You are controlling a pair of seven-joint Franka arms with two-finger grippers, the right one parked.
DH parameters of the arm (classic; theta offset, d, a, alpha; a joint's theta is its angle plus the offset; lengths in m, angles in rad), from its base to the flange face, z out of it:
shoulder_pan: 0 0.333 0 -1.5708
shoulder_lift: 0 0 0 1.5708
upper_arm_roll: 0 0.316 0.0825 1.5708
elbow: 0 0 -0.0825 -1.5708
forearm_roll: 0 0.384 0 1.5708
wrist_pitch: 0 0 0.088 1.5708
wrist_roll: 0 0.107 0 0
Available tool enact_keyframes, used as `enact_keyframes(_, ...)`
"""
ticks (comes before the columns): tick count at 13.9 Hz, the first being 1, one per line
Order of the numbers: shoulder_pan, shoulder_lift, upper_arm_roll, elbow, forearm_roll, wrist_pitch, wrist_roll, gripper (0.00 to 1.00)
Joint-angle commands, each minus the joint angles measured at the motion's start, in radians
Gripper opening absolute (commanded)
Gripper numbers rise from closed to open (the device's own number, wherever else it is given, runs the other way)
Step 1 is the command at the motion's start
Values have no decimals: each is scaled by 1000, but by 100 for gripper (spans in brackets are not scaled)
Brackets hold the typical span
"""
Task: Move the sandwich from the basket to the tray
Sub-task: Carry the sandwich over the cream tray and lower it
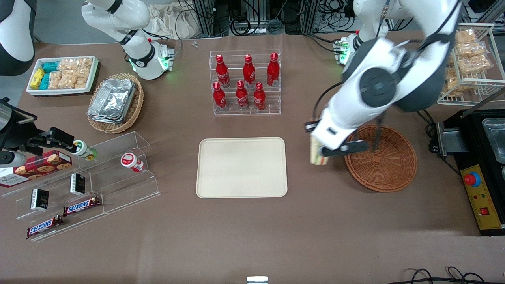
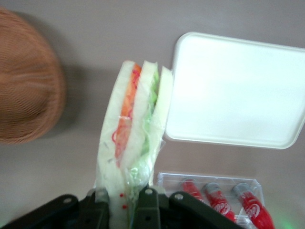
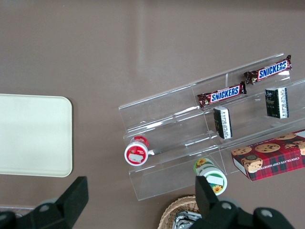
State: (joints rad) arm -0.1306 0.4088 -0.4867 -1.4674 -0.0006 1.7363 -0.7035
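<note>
One item is in transit: the small triangular sandwich (image 2: 136, 129) of pale bread, wrapped in clear film, is clamped by its lower end between the fingers of the left arm's black two-finger gripper (image 1: 320, 156). It hangs clear of the table, between the round reddish-brown woven wicker basket (image 1: 388, 165) and the flat cream-beige plastic tray (image 1: 241, 167). The basket appears empty, so the lift out is judged complete and the carry to the tray is in hand. The wedge is held on edge, probably so that the fingers press the bread faces and not the filling. Orange-red and green layers show between three pale slices; the wrap looks intact, with no visible crushing.
</note>
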Motion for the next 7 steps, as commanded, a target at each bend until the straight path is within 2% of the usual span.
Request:
enact_keyframes(1,-79,155,4,13,52,173,-71,0)
enact_keyframes(4,-133,301,4,22,169,307,-148,0)
enact_keyframes(7,-145,363,4,24,205,361,-157,0)
